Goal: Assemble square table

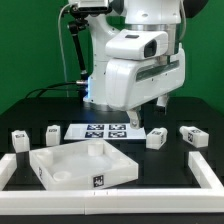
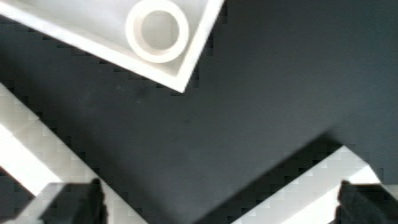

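The white robot arm fills the middle of the exterior view, standing over the far half of the black table. White border rails run along the table's near edge and both sides.

Inside the rails, on the exterior view's left and near the front, the square tabletop lies flat on the table with its raised edges up and a black-and-white tag on its near wall. Behind it, at the arm's foot, lies the marker board.

Four stubby legs lie loose on the table, apart from the tabletop. Two are on the exterior view's left and two on its right.

In the wrist view the gripper has its jaws spread wide. The two dark fingers sit far apart, with dark table and white strips showing between them. It holds nothing and touches nothing. One corner of the tabletop, with its round socket, lies ahead of the fingers, well apart from them.
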Robot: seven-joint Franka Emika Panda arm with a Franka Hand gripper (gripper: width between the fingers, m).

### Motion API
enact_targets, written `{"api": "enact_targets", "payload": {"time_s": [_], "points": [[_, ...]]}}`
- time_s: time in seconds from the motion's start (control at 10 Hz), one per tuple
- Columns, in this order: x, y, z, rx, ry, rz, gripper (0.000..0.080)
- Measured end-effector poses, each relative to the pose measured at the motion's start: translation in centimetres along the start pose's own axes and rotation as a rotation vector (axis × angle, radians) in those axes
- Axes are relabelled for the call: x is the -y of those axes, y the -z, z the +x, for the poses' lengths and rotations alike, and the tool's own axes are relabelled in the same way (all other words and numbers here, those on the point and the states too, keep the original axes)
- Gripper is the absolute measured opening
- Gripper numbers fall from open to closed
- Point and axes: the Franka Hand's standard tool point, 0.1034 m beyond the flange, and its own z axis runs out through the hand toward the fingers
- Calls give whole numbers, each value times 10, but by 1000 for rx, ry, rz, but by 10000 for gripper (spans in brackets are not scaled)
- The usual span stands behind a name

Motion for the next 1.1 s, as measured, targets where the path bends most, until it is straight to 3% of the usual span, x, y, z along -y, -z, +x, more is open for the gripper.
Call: {"api": "enact_targets", "payload": {"time_s": [1.1], "points": [[1,-1,-1,1,28,2,650]]}}
